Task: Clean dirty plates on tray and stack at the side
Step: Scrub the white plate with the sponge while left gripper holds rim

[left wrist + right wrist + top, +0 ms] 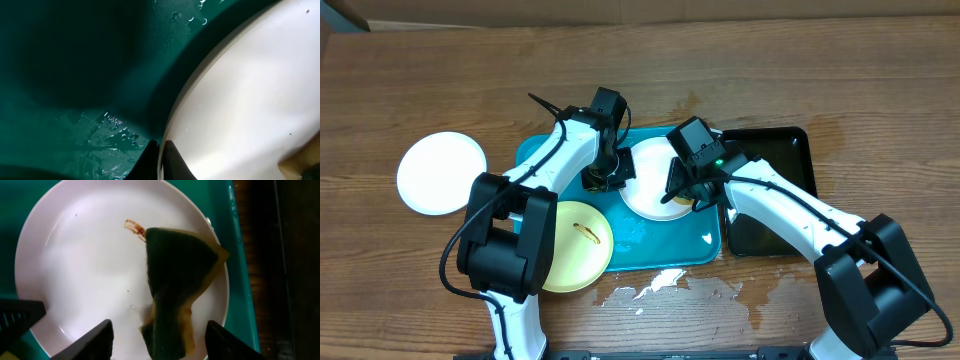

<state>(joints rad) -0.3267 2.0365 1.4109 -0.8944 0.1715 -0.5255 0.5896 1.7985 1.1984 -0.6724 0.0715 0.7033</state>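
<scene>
Tray (680, 250): turquoise, rectangular, at table (740, 80) centre in overhead view; floor wet, droplets glinting.
Soiled white plate (645, 185): flat on tray floor, at 1 o'clock of tray centre; thin brown smear (134, 227) near plate's 12 o'clock in right wrist view.
Sponge (177, 275): dark green face up, yellow edge showing, crumpled; resting on soiled white plate toward its 4 o'clock; upper corner touching smear.
Right gripper (159, 330): poised over soiled white plate, fingers (92, 342) spread wide to either side of sponge's lower end; nothing clamped; contact between 3 o'clock finger and sponge not discernible.
Left gripper (161, 160): at 9 o'clock of soiled white plate; fingers drawn together, pinching plate's rim between them, tips down at tray floor.
Pale yellow plate (570, 255): at 7 o'clock of tray, overhanging tray's rim onto table; short brown streak (585, 232) near centre.
Second white plate (442, 172): off tray, flat on table at 9 o'clock of tray, well apart from other plates; plain white face.
Black tray (775, 170): smaller, at 3 o'clock of tray, just beside it; partly hidden under right arm.
Puddle (655, 285): pale, on table at 6 o'clock of tray, just beside rim.
</scene>
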